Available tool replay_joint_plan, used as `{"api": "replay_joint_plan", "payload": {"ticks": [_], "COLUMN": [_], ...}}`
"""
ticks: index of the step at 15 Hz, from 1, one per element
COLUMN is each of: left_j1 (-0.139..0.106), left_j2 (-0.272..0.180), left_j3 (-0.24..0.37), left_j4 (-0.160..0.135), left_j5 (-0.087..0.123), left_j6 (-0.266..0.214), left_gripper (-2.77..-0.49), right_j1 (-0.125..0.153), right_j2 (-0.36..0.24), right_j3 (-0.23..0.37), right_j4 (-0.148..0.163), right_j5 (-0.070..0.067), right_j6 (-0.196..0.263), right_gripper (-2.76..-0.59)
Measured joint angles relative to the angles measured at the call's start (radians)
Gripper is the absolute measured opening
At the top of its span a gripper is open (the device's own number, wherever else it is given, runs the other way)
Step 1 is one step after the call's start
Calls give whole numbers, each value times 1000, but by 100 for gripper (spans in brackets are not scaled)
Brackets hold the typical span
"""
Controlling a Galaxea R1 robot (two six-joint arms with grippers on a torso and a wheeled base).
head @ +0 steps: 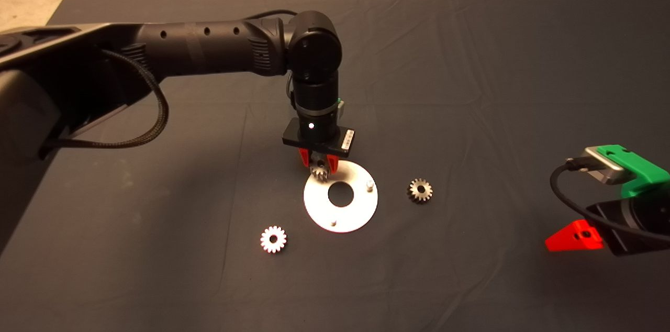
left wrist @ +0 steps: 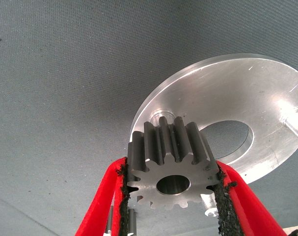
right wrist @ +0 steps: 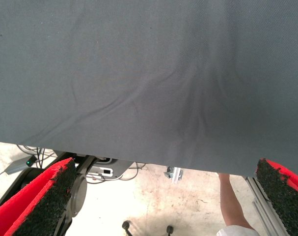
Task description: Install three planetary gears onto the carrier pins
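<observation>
One gear (left wrist: 172, 173) was clamped across its teeth by the left gripper (left wrist: 173, 196), held just above the white disc (head: 361, 211) at its far-left rim; as small, stiff, slick steel, it was judged best gripped on opposite tooth flanks. The pin under it was hidden by the gear. Two gears (head: 273, 239) (head: 420, 190) lay loose beside the disc; the right gripper (right wrist: 163, 196) was parked wide open.

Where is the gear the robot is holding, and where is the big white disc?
Small dark metal toothed gear (left wrist: 172, 184), left wrist view, on its flat face beside the centre hole.
Flat white round disc (head: 319, 206), head view, on its bare face.
</observation>
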Motion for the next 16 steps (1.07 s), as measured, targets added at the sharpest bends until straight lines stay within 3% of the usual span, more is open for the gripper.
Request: {"api": "replay_joint_plan", "payload": {"ticks": [16], "left_j1": [11], "left_j2": [0], "left_j3": [12], "left_j4": [10], "left_j5": [2], "left_j6": [-1], "left_gripper": [-234], "right_j1": [0], "right_j2": [0], "right_j3": [0], "right_j4": [0], "right_j5": [0], "right_j6": [0], "right_gripper": [-62]}}
